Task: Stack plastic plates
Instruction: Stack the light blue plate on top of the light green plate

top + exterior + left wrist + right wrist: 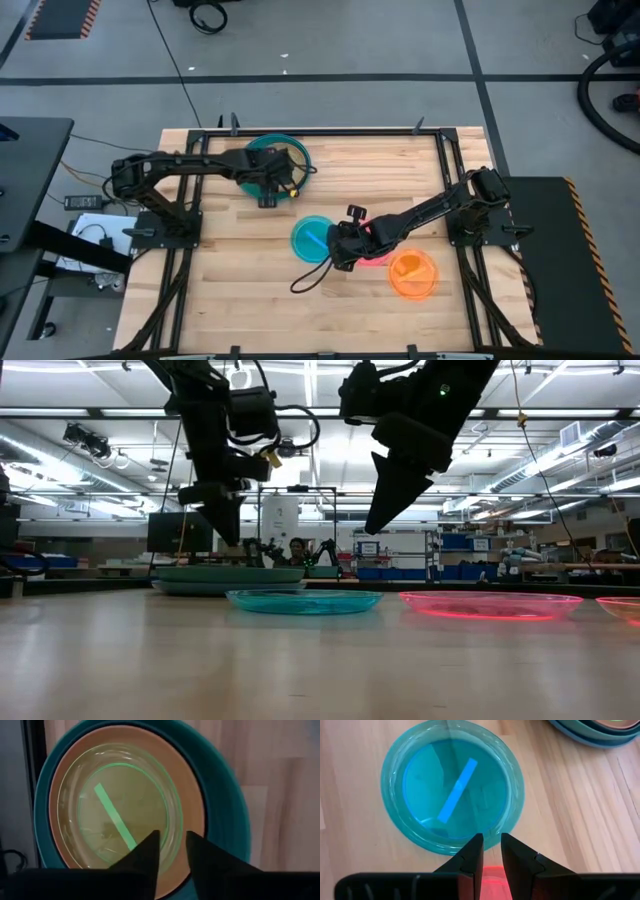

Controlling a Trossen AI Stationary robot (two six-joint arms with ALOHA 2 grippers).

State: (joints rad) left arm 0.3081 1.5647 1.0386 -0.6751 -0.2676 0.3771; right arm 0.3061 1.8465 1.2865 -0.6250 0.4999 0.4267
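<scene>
A stack stands near the table's far edge point(285, 150): a large teal plate point(225, 810), a tan plate point(192, 795) in it, and a small translucent green plate point(120, 805) on top. My left gripper point(172, 842) hovers above the stack's near rim, narrowly open and empty. A small translucent blue-teal plate point(452, 785) lies flat mid-table, with a pink plate point(490, 605) and an orange plate point(412, 272) to its right. My right gripper point(491, 842) hangs above the gap between the blue-teal and pink plates, narrowly open and empty, well clear of them point(380, 510).
A black frame rail point(300, 131) runs along the table's far edge behind the stack. A dark cable point(310, 278) loops in the air near the right gripper. Bare wood lies along the near edge point(260, 310) and left of the blue-teal plate.
</scene>
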